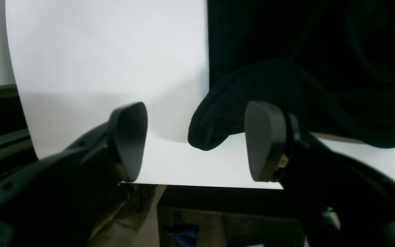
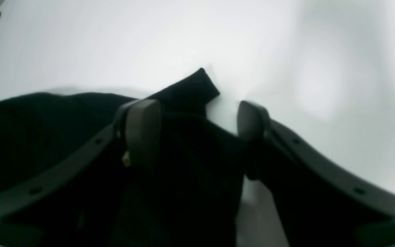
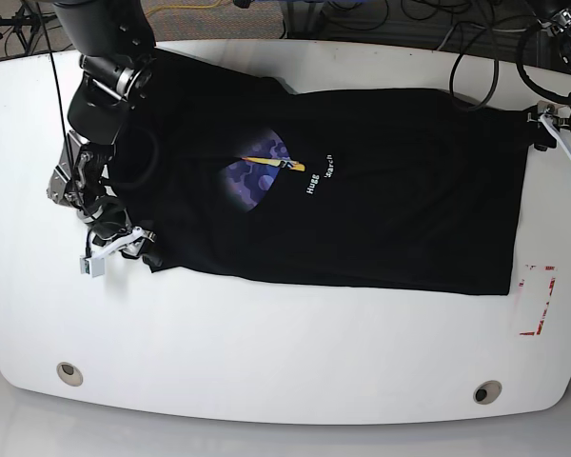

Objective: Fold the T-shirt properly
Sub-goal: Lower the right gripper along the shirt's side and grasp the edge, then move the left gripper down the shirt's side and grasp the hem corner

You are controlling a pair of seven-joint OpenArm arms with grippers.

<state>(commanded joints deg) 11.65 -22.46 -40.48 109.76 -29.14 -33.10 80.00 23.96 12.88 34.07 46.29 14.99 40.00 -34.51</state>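
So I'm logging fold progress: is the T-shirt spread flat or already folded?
Partly folded. The T-shirt lies as a long rectangle on the table, no sleeves sticking out, its print creased through the middle.

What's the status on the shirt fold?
Both grippers open: left gripper, right gripper. T-shirt spread on table, partly folded. Nothing in the way.

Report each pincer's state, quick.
Left pincer: open, empty, beside the T-shirt.
Right pincer: open, straddling the T-shirt's edge.

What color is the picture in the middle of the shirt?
Purple-blue with a yellow-orange streak, on the black T-shirt. The base view shows it best.
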